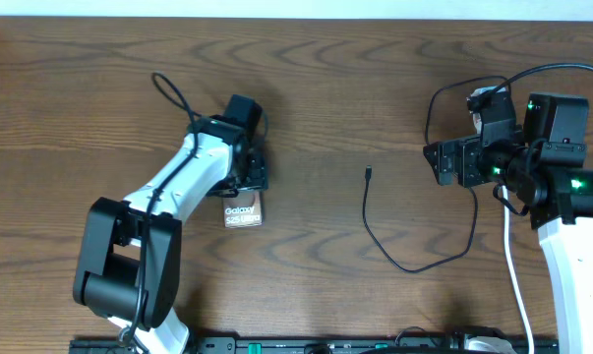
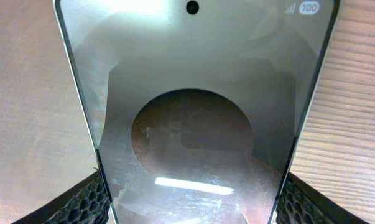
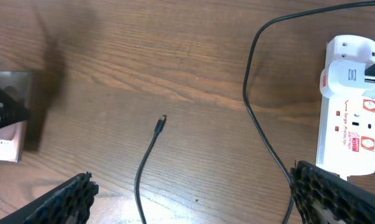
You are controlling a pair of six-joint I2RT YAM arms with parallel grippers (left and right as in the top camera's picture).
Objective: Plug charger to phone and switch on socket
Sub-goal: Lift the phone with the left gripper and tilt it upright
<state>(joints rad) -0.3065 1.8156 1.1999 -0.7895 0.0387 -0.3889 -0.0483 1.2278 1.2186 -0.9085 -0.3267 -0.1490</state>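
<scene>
Phone [image 2: 193,124] pinched in left gripper [image 2: 190,202] (right gripper [image 3: 190,177] spread wide above charger [image 3: 159,124]).

Phone [image 1: 243,213] is held in the left gripper at left. Charger [image 1: 364,208] is trailing across mid-table, its plug tip [image 1: 369,173] lying well apart from the phone. Socket [image 3: 352,118] is sitting at right, beside the charger's loop.

The overhead camera looks straight down on the whole table [image 1: 375,79], the left wrist camera sits so close to the phone [image 2: 193,124] that it fills the frame, and the right wrist camera looks down from farther off, sharing the charger [image 3: 163,119] tip at centre frame with overhead and catching the socket [image 3: 352,112] at its right edge.
</scene>
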